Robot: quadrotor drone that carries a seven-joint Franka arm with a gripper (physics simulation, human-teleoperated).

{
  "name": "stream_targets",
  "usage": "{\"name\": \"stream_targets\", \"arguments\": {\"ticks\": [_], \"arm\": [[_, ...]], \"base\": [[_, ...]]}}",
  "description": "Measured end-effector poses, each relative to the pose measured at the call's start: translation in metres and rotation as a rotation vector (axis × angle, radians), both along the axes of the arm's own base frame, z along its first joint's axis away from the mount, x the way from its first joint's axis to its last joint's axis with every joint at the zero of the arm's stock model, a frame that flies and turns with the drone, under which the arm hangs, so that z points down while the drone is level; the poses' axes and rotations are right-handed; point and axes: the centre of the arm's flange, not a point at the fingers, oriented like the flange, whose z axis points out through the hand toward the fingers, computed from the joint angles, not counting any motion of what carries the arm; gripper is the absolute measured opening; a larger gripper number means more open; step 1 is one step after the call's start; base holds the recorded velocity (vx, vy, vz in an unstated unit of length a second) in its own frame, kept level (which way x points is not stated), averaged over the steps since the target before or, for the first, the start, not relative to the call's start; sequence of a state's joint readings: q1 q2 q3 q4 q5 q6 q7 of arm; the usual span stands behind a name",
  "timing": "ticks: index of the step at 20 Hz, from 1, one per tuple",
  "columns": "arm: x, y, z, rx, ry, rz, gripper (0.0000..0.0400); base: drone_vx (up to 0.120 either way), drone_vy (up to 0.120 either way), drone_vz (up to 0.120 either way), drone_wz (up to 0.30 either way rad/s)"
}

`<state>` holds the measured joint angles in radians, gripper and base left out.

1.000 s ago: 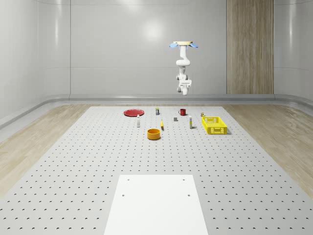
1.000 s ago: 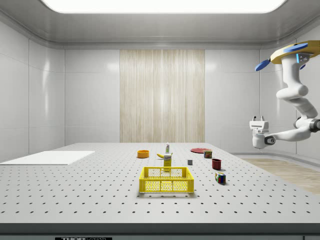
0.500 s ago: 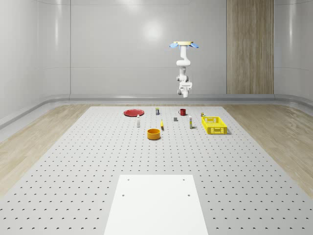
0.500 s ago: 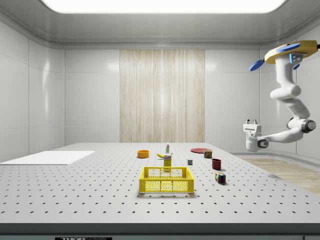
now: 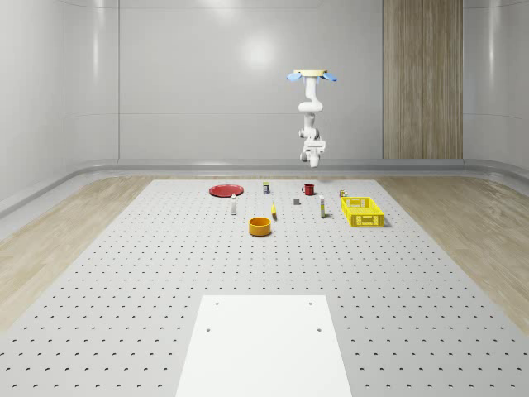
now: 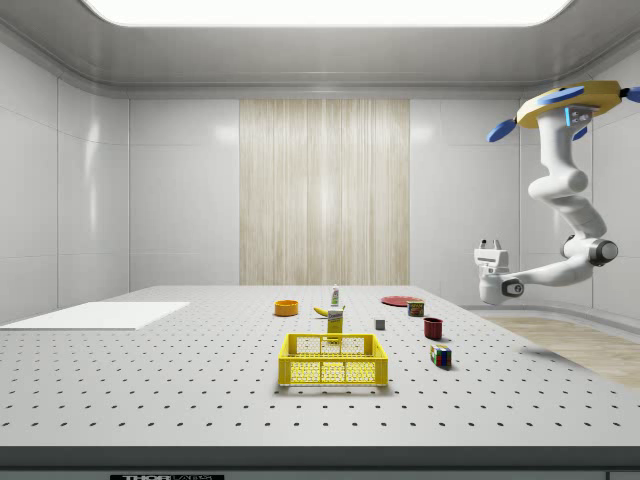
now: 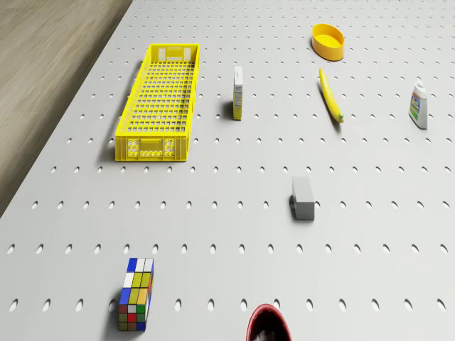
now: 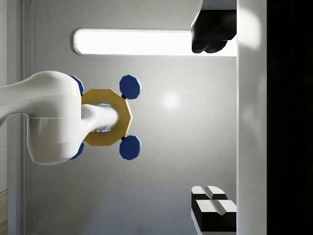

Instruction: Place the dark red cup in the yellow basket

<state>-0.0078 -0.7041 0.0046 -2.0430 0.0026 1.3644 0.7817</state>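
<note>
On the perforated table [image 5: 149,273], taken from the whole-scene view's left, a red plate [image 5: 225,190] is seen at the far side and an orange bowl [image 5: 260,226] nearer; right of these the dark red cup [image 5: 308,188] stands upright on the table at the far side, untouched; the yellow basket [image 5: 362,212] lies further right and nearer, well apart from the cup.

The drone [image 5: 312,75] hovers high beyond the far edge of the table, well behind the cup; the gripper [image 5: 314,149] hangs well above the cup and, in the side view, is turned upward; in the wrist view its fingers [image 8: 210,36] are spread wide with nothing between them.

The approach is judged to be the step in hand; next, the gripper must be turned downward, lowered over the cup's rim and closed before any carry to the basket.
</note>
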Motion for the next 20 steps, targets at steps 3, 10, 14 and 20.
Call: {"name": "stream_targets", "arguments": {"ticks": [3,10,14,20], "arm": [[-0.0002,0.0,0.0002,0.0,-0.002,0.0,0.04],[-0.0007,0.0003,0.0003,-0.003,-0.008,0.0,0.04],[-0.001,0.0006,0.0003,-0.006,-0.011,0.0,0.04],[-0.0015,0.0016,0.0002,-0.017,-0.015,0.0,0.04]], "base": [[0.12,0.0,0.0,0.0],[0.12,0.0,0.0,0.0],[0.1,0.0,0.0,0.0],[0.0,0.0,0.0,0.0]]}}
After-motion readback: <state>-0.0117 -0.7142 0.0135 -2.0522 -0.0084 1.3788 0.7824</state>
